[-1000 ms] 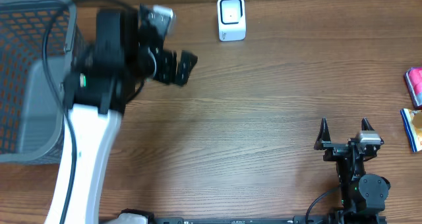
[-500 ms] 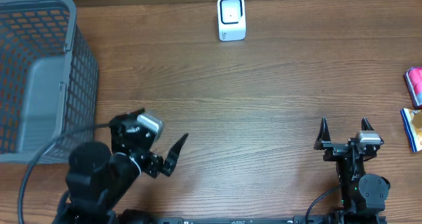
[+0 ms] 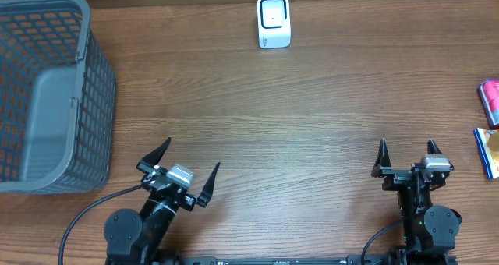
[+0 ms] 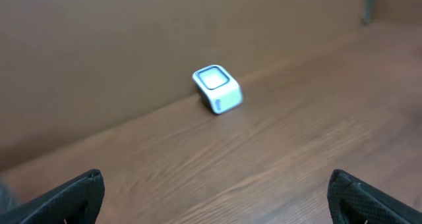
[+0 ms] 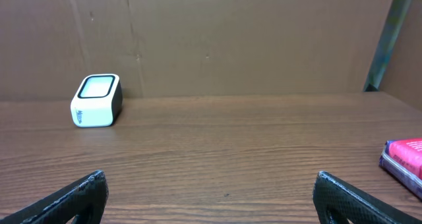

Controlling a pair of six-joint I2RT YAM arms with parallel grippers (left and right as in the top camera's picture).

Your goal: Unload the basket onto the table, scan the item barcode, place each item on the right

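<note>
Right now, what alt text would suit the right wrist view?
A small white box-shaped scanner sits far left on a brown wooden table, a pink packet at the right edge. The open right hand holds nothing.

place: we read this as a mock shop checkout on a robot test bench | signs: we see a white barcode scanner (image 3: pixel 274 21) on a wood-grain table (image 3: pixel 312 125), a grey mesh shopping basket (image 3: pixel 98 101), a pink packet (image 3: pixel 490 100) at the table's edge | backdrop: we see a plain brown cardboard wall (image 5: pixel 231 39)
</note>
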